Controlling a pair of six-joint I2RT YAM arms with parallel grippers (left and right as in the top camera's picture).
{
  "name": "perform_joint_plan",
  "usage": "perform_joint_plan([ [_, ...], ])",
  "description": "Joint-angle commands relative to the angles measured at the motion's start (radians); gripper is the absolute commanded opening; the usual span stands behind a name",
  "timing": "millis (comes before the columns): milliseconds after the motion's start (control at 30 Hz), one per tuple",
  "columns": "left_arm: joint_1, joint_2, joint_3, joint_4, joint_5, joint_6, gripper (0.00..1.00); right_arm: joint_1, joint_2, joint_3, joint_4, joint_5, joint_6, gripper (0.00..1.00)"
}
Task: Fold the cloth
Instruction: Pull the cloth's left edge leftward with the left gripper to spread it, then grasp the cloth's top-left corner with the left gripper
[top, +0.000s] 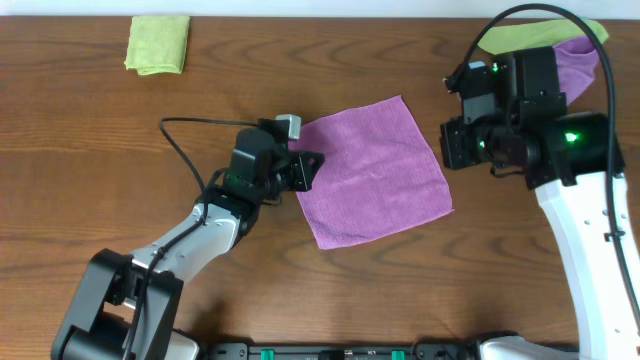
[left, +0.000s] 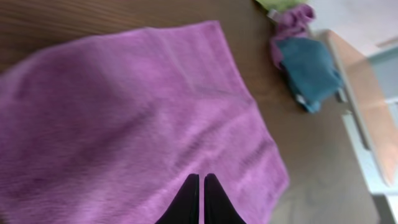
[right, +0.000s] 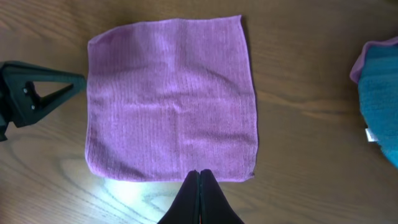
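A purple cloth (top: 372, 170) lies flat and unfolded on the wooden table, and it also shows in the left wrist view (left: 124, 118) and the right wrist view (right: 171, 99). My left gripper (top: 308, 170) is shut, its tips at the cloth's left edge (left: 200, 177); the right wrist view shows it (right: 78, 83) pointing at that edge. My right gripper (top: 450, 150) is shut and hovers above the cloth's right edge (right: 199, 173). Neither gripper visibly holds any cloth.
A folded green cloth (top: 158, 43) lies at the back left. A pile of green, purple and teal cloths (top: 560, 42) sits at the back right, with the teal one (right: 380, 106) close to my right arm. The table's edge shows in the left wrist view (left: 357, 99).
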Motion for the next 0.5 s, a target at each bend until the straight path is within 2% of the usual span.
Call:
perform_joint_plan([
  [0, 0.002, 0.000, 0.061, -0.048, -0.126, 0.030, 0.06, -0.006, 0.009, 0.000, 0.017, 0.007, -0.006, 0.02],
  [100, 0.002, 0.024, 0.136, -0.154, -0.167, 0.125, 0.06, -0.006, 0.043, -0.001, 0.047, 0.018, -0.005, 0.02],
  [233, 0.002, 0.075, 0.258, -0.313, -0.328, 0.227, 0.06, -0.006, 0.087, -0.001, 0.100, 0.018, -0.005, 0.02],
  [367, 0.002, 0.129, 0.327, -0.367, -0.421, 0.299, 0.06, -0.011, 0.102, -0.001, 0.145, 0.019, -0.005, 0.02],
  [467, 0.003, 0.195, 0.358, -0.382, -0.423, 0.314, 0.06, -0.038, 0.105, -0.001, 0.175, 0.018, -0.005, 0.02],
])
